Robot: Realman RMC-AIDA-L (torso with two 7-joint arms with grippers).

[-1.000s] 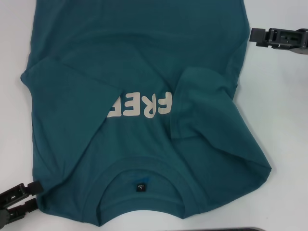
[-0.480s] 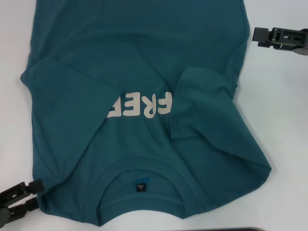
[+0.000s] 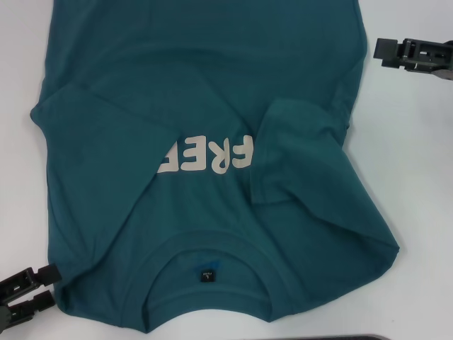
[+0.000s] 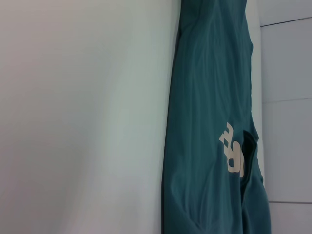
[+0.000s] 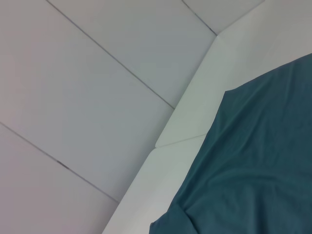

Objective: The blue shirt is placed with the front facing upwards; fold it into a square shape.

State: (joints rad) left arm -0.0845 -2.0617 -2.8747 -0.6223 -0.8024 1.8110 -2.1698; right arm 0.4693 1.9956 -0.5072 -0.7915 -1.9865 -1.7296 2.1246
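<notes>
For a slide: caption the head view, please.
Blue shirt on the white table, both sleeves folded inward; left gripper and right gripper off its edges.

shirt [image 3: 205,106] on table [image 3: 417,177], both sleeves folded inward, collar nearest robot

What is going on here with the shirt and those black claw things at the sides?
A two-armed robot is folding the blue shirt, which lies on the white table. Both sleeves are already turned in over the front, partly covering the cream lettering. Neither hand is holding cloth: the left hand sits off the shirt's near corner, and the right hand is out past the right edge.
</notes>
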